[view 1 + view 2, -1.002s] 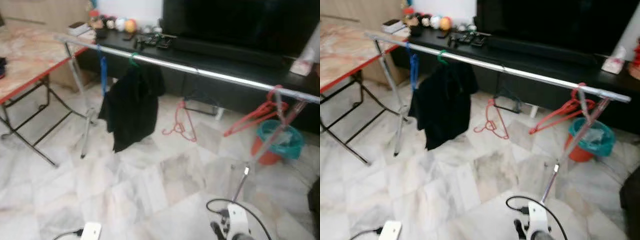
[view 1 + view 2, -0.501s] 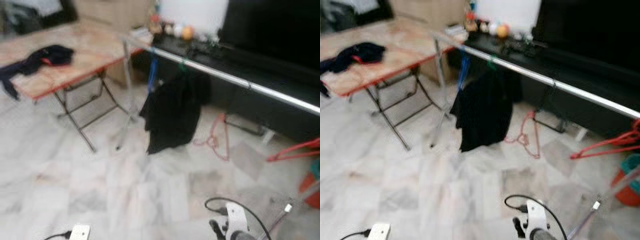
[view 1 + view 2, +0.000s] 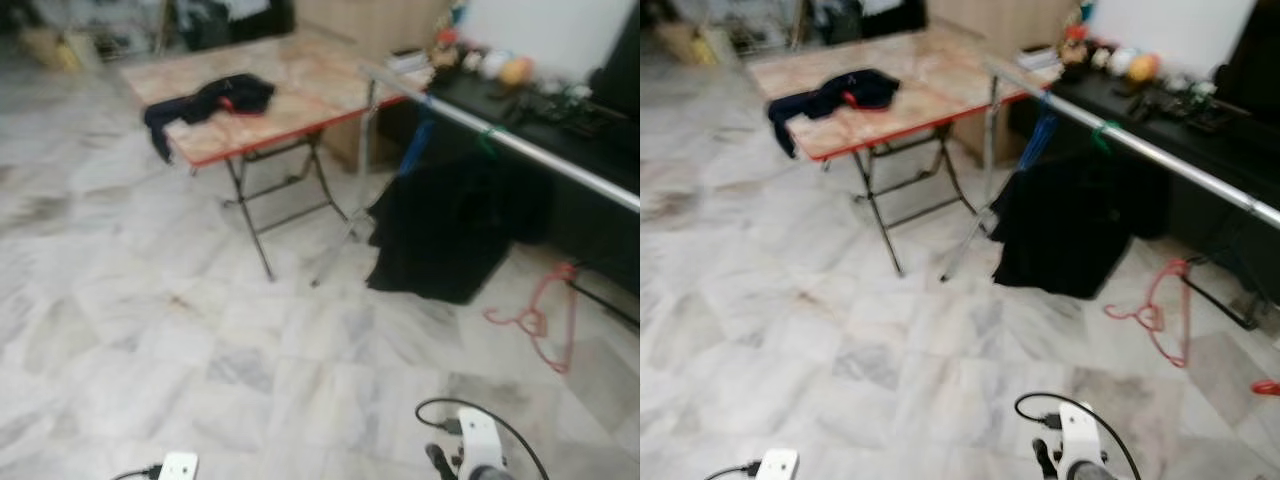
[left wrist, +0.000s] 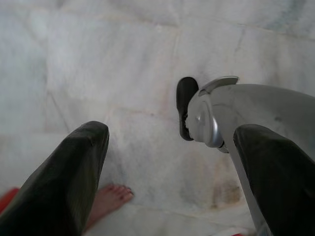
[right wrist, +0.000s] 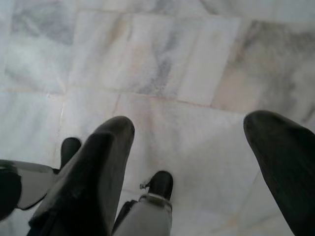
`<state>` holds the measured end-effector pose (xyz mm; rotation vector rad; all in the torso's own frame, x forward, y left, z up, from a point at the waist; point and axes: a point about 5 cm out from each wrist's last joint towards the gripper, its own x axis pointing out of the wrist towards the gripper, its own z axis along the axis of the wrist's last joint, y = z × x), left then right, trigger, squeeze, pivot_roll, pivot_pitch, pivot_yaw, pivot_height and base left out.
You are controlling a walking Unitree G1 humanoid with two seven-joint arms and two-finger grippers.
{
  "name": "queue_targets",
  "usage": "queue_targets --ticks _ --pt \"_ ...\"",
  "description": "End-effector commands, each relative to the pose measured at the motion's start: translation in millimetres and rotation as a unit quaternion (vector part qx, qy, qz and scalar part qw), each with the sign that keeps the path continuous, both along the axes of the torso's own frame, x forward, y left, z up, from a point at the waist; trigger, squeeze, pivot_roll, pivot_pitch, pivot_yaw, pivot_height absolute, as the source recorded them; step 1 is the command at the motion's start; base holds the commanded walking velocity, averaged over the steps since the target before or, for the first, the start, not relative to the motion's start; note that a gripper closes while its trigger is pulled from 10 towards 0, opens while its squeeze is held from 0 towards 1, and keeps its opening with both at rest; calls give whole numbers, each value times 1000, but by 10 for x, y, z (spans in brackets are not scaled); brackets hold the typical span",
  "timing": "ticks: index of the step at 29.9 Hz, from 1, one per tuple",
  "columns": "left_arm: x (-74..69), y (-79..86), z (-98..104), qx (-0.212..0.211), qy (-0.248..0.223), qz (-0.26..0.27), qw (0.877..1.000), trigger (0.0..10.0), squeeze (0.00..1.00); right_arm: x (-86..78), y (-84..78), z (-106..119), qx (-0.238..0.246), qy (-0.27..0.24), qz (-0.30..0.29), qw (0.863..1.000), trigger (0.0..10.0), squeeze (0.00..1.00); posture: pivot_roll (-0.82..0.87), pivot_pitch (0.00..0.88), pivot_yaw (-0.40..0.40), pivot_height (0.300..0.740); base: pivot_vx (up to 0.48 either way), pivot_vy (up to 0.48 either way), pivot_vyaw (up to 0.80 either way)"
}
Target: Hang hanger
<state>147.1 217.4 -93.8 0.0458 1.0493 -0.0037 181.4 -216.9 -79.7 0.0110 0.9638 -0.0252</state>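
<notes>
Swinging left, the head camera now takes in the marble floor (image 3: 150,330) and the folding worktop (image 3: 300,85), which a second ago sat at the frame's edge; the whole picture has shifted, so the robot has turned and the things themselves have not moved. That turn reads as heading toward the worktop, where a dark garment (image 3: 205,100) lies bunched with a red hanger (image 3: 854,98) seemingly tucked in it, probably the next one to fetch.

Behind and to the right runs the silver clothes rail (image 3: 1160,160), slanting away past a black TV bench (image 3: 560,120). A black garment (image 3: 445,235) already hangs from it on a green hook, beside a blue hanger (image 3: 418,148) near the rail's upright. A second red hanger (image 3: 540,320) lies on the floor below the rail, well apart from the worktop.

Open floor stretches wide between robot and worktop, so the walk looks free; the worktop's crossed legs and red-trimmed edge are what to keep off.

Both arms hang low. The left gripper (image 4: 167,162) has its jaws apart over bare tiles, a person's bare foot (image 4: 110,199) close beneath. The right gripper (image 5: 197,157) likewise has its jaws spread, holding nothing.
</notes>
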Motion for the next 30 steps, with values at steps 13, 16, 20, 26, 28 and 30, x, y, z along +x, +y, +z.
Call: queue_targets --ticks 13,16,20,26,28,30 --pt "-28 22 -8 11 9 -12 1000 10000 0 34 38 9 5 -3 6 1000 10000 0 8 8 -25 740 0 0 800" --pt "-26 19 -8 10 9 -13 1000 10000 0 34 39 9 6 -3 7 1000 10000 0 8 8 -25 740 0 0 800" --pt "-26 20 -7 11 10 -18 1000 10000 0 30 45 6 7 -2 7 1000 10000 0 6 0 -21 740 0 0 800" --pt "-20 34 -1 15 10 -26 1000 10000 0 30 56 4 8 -3 3 1000 10000 0 5 4 -12 740 0 0 800" --pt "-17 40 1 15 10 -25 1000 10000 0 31 58 3 9 -3 1 1000 10000 0 3 6 -12 740 0 0 800" --pt "-13 49 4 17 9 -24 1000 10000 0 32 62 3 10 -4 -3 1000 10000 0 -1 12 -9 740 0 0 800"
